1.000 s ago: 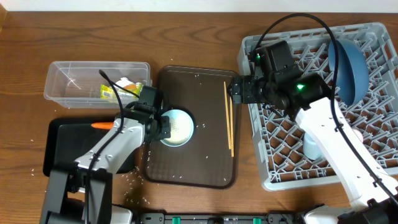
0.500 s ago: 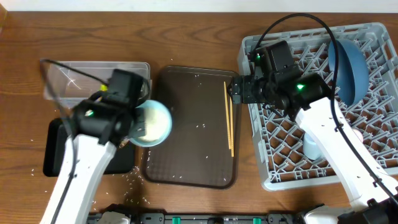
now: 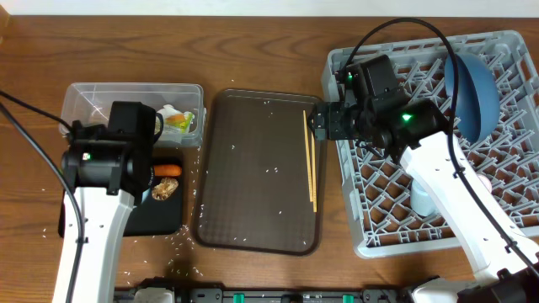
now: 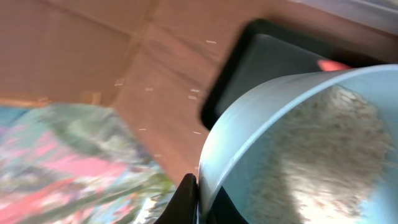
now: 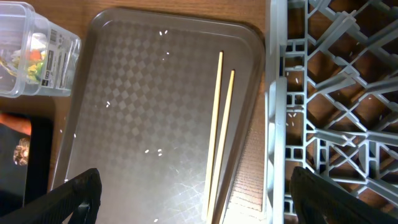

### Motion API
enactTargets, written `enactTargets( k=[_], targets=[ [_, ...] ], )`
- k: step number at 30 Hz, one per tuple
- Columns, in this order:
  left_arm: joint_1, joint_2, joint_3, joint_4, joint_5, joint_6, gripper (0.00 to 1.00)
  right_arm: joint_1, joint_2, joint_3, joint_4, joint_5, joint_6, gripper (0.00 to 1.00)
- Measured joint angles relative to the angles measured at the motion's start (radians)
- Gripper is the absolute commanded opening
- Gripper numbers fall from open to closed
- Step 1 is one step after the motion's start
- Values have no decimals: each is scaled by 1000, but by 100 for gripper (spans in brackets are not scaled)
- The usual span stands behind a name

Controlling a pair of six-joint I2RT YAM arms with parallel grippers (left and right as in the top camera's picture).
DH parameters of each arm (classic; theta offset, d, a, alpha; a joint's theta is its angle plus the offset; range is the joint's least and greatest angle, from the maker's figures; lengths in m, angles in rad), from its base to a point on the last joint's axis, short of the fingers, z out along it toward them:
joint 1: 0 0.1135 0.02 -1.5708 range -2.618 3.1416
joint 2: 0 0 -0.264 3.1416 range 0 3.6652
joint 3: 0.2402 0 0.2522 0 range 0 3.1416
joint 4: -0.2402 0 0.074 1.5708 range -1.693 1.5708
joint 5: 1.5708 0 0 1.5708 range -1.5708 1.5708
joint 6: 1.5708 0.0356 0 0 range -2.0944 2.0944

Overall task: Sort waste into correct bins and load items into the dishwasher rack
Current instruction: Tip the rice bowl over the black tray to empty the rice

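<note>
My left gripper (image 4: 194, 196) is shut on the rim of the white bowl (image 4: 298, 143), which holds rice and is tilted over the black tray (image 4: 249, 68). In the overhead view the left arm (image 3: 114, 156) hides the bowl. An orange carrot (image 3: 168, 170) and a brown lump (image 3: 163, 190) lie in the black tray (image 3: 164, 220). The clear tub (image 3: 93, 101) holds a wrapper (image 3: 177, 120). My right gripper (image 5: 196, 193) is open above the chopsticks (image 5: 219, 130), by the grey rack's (image 3: 370, 227) left edge. The blue plate (image 3: 473, 93) and a light-blue cup (image 3: 421, 198) stand in the rack.
The brown serving tray (image 3: 253, 210) lies between the bins and the rack, with the chopsticks (image 3: 310, 160) along its right side and loose rice grains on it. More grains are scattered on the wooden table near the black tray's front.
My left arm lifted the bowl off the serving tray and carried it left over the black tray. The right arm has not moved.
</note>
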Motion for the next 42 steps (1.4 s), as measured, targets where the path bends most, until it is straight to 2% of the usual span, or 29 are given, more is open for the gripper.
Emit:
enactTargets(
  k=[10, 21, 36, 42],
  targets=[
    [13, 226, -116, -32, -234, -132, 6, 0, 0, 0, 1, 0, 0, 91],
    [13, 514, -117, -24, -336, -158, 6, 0, 0, 0, 0, 0, -2, 91],
    [15, 531, -117, -9, -407, -175, 6, 0, 0, 0, -5, 0, -2, 91],
    [18, 531, -113, -19, -455, -126, 6, 0, 0, 0, -9, 0, -2, 91]
  ],
)
